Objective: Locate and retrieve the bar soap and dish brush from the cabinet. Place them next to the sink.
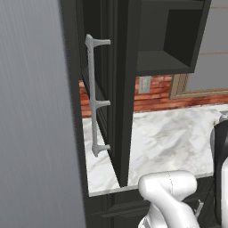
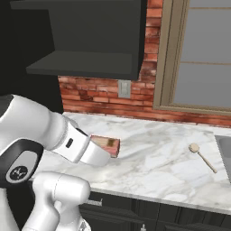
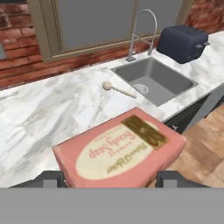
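Between claw (image 3: 111,178) fingers, bar soap (image 3: 120,153)

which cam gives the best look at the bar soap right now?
Hand view: the bar soap sits large between the gripper's fingertips, its pink top and label plain. The right base view gives just one end of it past the white arm. The left base view gives nothing usable.

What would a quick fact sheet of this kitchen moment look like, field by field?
held item: pink bar soap, between the claw fingers
soap position: in the air above the marble counter
dish brush: lying on the counter, left of the sink
cabinet: black, open, above the counter
near sink: faucet and dark toaster
task so far: brush out by the sink, soap not yet set down
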Motion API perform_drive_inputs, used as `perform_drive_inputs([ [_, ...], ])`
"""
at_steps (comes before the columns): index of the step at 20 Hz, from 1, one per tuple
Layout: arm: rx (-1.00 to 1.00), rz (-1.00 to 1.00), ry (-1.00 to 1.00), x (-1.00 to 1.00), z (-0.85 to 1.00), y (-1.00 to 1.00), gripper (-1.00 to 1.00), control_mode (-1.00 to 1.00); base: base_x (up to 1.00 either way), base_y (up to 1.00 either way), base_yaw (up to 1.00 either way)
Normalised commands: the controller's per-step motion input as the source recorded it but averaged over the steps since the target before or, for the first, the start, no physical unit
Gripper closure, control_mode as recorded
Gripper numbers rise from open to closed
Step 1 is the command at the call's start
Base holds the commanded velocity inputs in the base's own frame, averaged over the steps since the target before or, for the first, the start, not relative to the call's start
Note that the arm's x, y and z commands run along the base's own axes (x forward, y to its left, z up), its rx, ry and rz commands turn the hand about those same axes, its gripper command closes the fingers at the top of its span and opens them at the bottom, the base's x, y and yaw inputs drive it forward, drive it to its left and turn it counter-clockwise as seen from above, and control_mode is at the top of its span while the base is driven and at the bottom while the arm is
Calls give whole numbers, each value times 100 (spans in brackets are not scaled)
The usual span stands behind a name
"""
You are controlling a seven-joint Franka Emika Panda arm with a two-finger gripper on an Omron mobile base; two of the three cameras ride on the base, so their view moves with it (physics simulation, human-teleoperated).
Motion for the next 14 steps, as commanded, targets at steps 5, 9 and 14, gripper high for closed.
perform_drive_inputs([
  [5, -4, 0, 3, 24, -48, -63, 100, -100, 0, 0, 0],
  [9, -5, -1, 4, 34, -33, -50, 100, -100, 0, 0, 0],
  [14, 0, 1, -3, 23, -25, -48, 100, -100, 0, 0, 0],
])
